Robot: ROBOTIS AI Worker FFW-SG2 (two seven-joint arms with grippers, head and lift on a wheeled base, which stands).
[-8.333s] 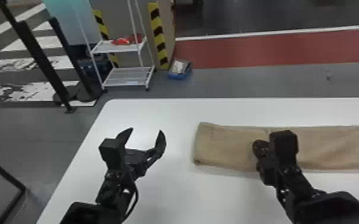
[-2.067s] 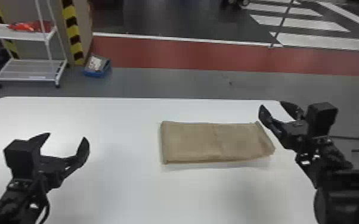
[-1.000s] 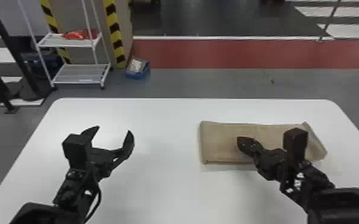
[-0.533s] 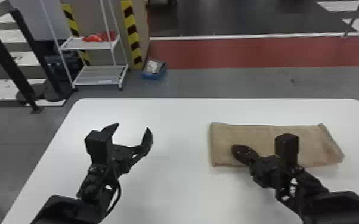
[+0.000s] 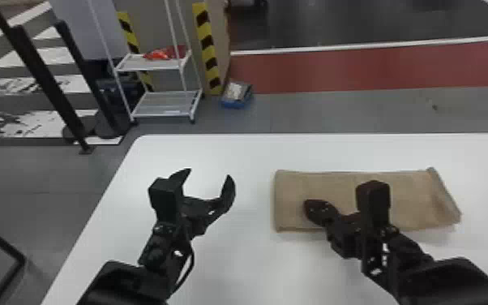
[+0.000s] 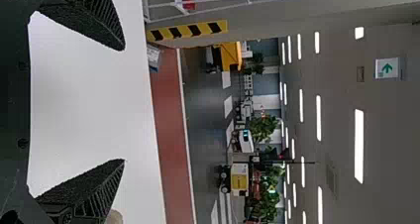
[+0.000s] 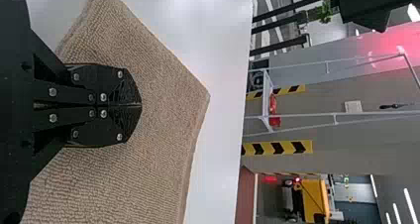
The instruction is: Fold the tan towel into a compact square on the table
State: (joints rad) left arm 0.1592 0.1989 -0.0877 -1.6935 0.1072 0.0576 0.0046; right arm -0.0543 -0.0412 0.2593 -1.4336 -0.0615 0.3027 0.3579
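For this step, which I judge is sliding the tan towel over the table towards the left gripper, it is better to press softly and evenly, with the travel slow and level, so that the upper layer does not slip over the lower. The right gripper has its fingers closed together above the cloth, with no cloth seen between them; a towel corner lies just ahead of their tips. The left gripper's fingers are wide apart and empty, with the oblong towel beside them. Compared with half a second ago, the towel has come nearer to these open fingers, and the right gripper has moved together with it, over almost the same part of cloth.
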